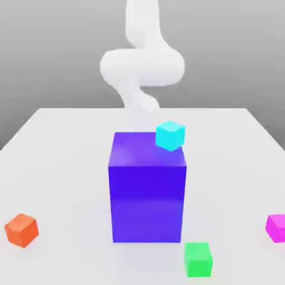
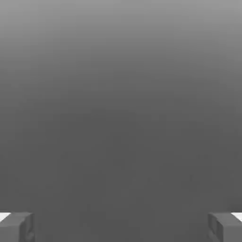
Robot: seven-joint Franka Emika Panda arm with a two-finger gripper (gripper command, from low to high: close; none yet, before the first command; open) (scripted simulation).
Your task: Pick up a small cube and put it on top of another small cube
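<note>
Four small cubes show in the exterior view. A cyan cube (image 1: pixel 170 135) is at the far right corner of the top of a tall blue block (image 1: pixel 147 189); whether it rests there or stands behind, I cannot tell. An orange cube (image 1: pixel 21 230) lies on the table at the exterior view's left, a green cube (image 1: pixel 198 259) in front of the block, and a magenta cube (image 1: pixel 276 227) at the right edge. My gripper (image 2: pixel 121 228) is open in the hand view, its fingers (image 2: pixel 17 227) wide apart, with only plain grey between them.
The white arm (image 1: pixel 142 67) rises behind the tall blue block, which stands in the middle of the pale table (image 1: pixel 67 167). The table's far edge runs behind the arm.
</note>
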